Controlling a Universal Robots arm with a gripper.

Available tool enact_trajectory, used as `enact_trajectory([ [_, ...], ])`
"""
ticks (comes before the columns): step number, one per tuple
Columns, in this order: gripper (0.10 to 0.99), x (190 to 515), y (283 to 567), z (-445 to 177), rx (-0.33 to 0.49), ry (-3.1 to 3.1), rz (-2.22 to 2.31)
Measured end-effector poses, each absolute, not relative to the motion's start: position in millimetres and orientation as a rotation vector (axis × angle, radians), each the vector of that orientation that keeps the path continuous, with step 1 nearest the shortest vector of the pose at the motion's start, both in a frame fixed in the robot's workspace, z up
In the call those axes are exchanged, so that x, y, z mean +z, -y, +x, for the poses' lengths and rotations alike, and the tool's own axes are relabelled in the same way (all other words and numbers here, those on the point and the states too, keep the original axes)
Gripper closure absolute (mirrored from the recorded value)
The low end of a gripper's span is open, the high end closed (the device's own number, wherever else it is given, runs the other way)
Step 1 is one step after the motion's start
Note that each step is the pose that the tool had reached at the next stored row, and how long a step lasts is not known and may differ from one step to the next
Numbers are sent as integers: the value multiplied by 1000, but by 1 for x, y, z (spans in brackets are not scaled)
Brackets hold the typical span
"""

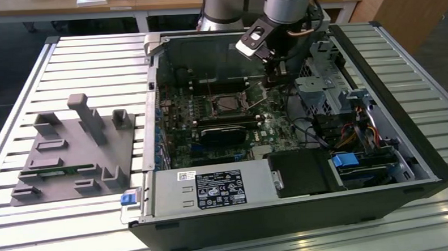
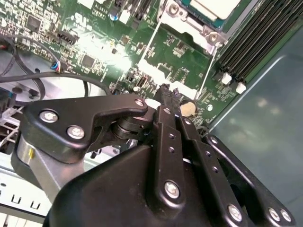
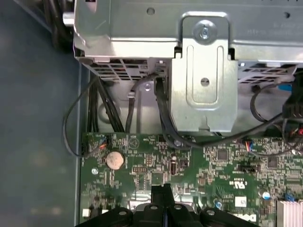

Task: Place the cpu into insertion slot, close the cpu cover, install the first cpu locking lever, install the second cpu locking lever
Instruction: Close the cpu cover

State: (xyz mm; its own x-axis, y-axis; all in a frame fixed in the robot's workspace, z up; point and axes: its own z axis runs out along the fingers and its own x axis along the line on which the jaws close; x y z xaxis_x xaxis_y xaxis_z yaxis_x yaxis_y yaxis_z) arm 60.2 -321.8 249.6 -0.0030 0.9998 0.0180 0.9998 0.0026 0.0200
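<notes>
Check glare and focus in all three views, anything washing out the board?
Second wrist view: a blown-out glare patch on the circuit board; the gripper looms dark in the foreground. First wrist view: board evenly lit, sheen on the metal bracket. Exterior view: bright reflections on the slatted table; inside the case it is shaded.

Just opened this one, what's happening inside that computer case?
A single robot arm reaches into the open computer case, its gripper shut with nothing visibly between the fingers, tip low over the motherboard beside a coin cell battery. In the second wrist view the cpu already sits in the insertion slot; whether the cpu cover is open or closed is unclear. Two thin metal parts run from there toward the gripper; whether they belong to the cover or are locking levers, and whether the levers are latched, is unclear.
</notes>
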Motion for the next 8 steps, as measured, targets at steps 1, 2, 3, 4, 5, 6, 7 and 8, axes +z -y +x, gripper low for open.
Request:
enact_trajectory([
  [1, 969, 249, 321, 62, 42, -2224, 2217],
  [2, 969, 249, 321, 63, 41, -2224, 2218],
  [3, 969, 249, 321, 64, 40, -2224, 2218],
  [4, 969, 248, 321, 66, 39, -2225, 2219],
  [5, 969, 247, 321, 67, 38, -2225, 2219],
  [6, 969, 247, 321, 68, 37, -2226, 2220],
  [7, 969, 246, 320, 69, 36, -2226, 2220],
  [8, 969, 245, 320, 70, 35, -2227, 2221],
])
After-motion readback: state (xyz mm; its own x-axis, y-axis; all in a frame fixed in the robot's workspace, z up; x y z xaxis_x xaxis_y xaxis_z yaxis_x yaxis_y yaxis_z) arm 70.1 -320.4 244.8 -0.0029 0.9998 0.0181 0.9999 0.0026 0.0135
